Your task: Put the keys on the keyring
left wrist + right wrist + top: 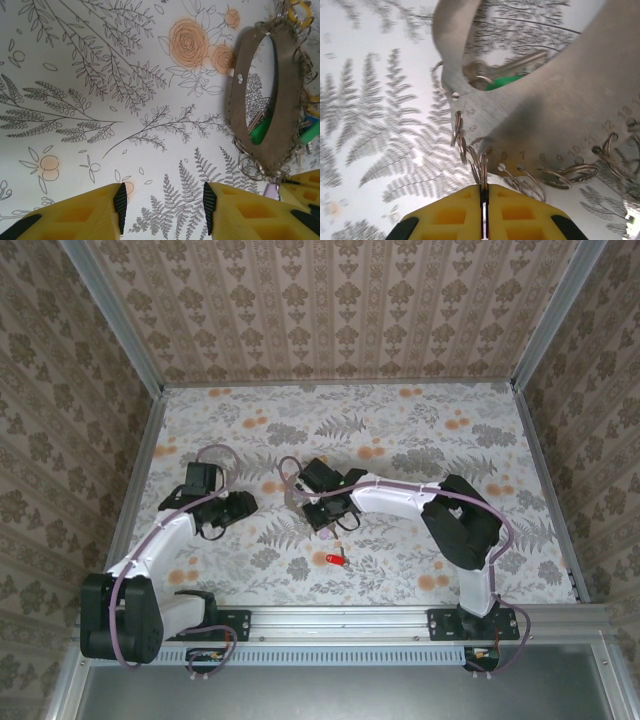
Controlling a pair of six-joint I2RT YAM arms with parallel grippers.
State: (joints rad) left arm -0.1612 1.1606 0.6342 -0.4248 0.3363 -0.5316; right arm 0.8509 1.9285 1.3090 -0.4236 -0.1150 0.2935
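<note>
Keyring in R jaws, elbow bent.

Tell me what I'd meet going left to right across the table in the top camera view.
left gripper → red key → right arm's dark elbow

The keyring is seen as a flat grey-brown band that looks like matt, finely brushed metal, stamped with numbers and punched with holes. The split rings hung through it are of bright, polished wire. The green key head is of smooth plastic. The left gripper is moulded in matt yellow plastic and fitted with black ribbed pads. The table cover is shown as a smooth, matt printed sheet.
</note>
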